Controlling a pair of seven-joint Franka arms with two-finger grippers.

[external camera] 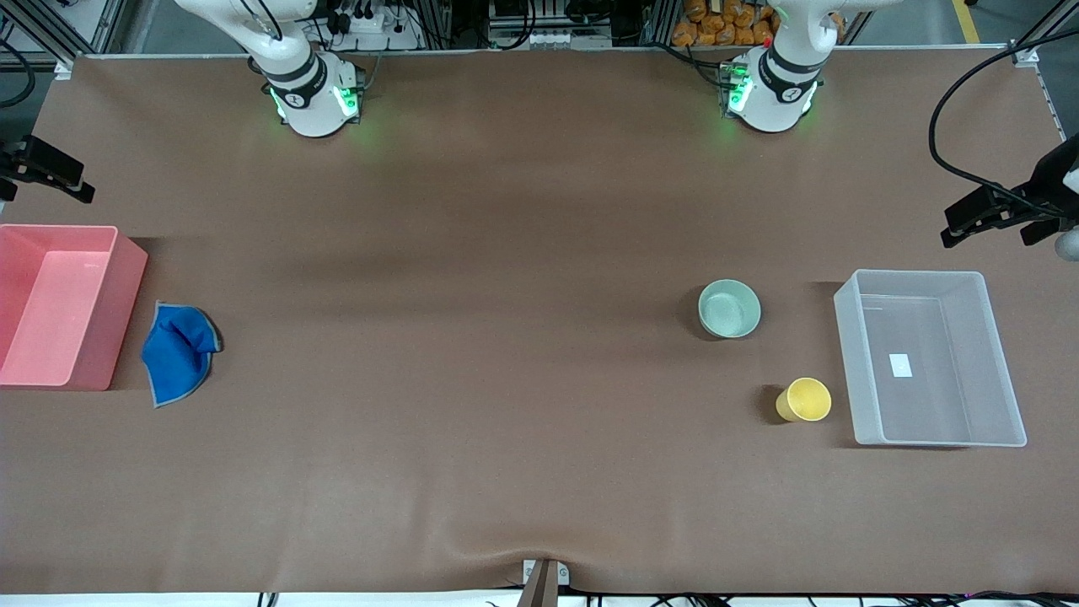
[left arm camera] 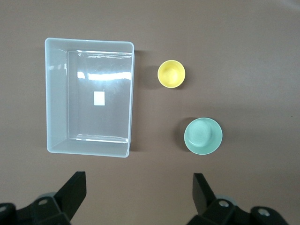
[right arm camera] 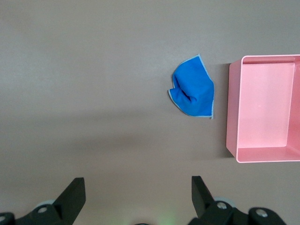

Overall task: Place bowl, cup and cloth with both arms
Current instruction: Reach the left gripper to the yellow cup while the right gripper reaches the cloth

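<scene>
The mint-green bowl (external camera: 729,308) stands on the brown table beside the clear bin, and it also shows in the left wrist view (left arm camera: 202,136). The yellow cup (external camera: 807,400) stands upright nearer to the front camera than the bowl, close to the clear bin; the left wrist view shows it too (left arm camera: 171,74). The blue cloth (external camera: 177,350) lies crumpled beside the pink bin and shows in the right wrist view (right arm camera: 192,88). My left gripper (left arm camera: 138,187) is open and empty, high over bare table. My right gripper (right arm camera: 137,187) is open and empty, also high over bare table.
A clear plastic bin (external camera: 847,354) with nothing in it stands at the left arm's end (left arm camera: 131,93). A pink bin (external camera: 126,312) with nothing in it stands at the right arm's end (right arm camera: 233,108). My black gripper fingers stick in from the table's ends.
</scene>
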